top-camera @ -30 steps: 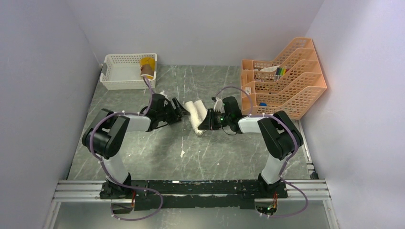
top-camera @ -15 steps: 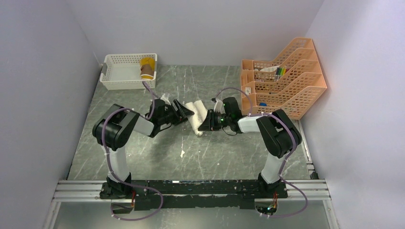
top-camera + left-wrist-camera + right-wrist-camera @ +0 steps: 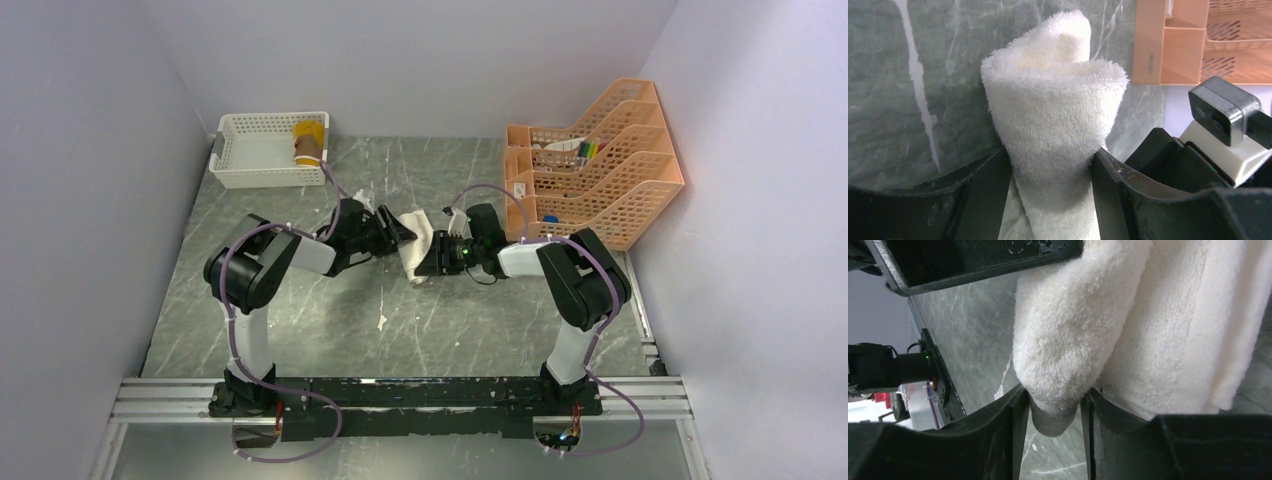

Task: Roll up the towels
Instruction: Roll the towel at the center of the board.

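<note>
The left arm has its gripper at the cream towel (image 3: 418, 240). The basket (image 3: 250, 150), far left, holds the yellow towel (image 3: 309, 141), rolled. The cream towel lies mid-surface, partly rolled, with a flat part beside the roll. The left gripper (image 3: 1050, 165) and the right gripper (image 3: 1053, 415) are each part open around the roll from opposite sides. Keep both grippers level. Turn the roll toward the flat part under even tension, so that the core does not cone out.

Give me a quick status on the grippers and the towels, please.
Left gripper part open around cream towel. Right gripper part open around same towel. Yellow towel rolled, in white basket. Nothing in the way.
</note>
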`<move>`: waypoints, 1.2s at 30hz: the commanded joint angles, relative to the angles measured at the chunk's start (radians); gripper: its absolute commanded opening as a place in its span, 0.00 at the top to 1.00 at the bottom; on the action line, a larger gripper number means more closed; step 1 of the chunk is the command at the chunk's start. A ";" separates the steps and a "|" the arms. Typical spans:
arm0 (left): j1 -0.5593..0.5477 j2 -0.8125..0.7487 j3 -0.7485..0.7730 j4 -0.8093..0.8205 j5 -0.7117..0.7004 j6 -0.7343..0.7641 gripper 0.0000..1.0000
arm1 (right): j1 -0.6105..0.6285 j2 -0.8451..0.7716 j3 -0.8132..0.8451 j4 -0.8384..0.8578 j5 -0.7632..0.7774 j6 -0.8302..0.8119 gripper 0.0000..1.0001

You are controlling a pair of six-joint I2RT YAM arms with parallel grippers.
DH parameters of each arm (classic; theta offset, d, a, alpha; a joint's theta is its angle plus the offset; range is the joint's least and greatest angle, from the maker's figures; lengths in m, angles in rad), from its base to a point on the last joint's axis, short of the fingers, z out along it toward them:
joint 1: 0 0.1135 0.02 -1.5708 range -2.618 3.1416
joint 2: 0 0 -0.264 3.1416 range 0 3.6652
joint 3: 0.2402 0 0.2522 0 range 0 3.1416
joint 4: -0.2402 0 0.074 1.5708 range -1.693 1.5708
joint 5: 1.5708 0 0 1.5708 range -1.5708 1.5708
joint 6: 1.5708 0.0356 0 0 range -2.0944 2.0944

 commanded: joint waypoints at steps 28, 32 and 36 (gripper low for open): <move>-0.033 0.031 0.278 -0.541 -0.109 0.223 0.27 | 0.356 -0.092 0.295 -0.455 0.925 -0.333 0.40; -0.033 0.038 0.304 -0.564 -0.081 0.236 0.25 | 0.359 -0.079 0.281 -0.446 0.957 -0.344 0.49; -0.031 0.025 0.338 -0.612 -0.074 0.257 0.22 | 0.358 -0.061 0.268 -0.435 0.969 -0.347 0.56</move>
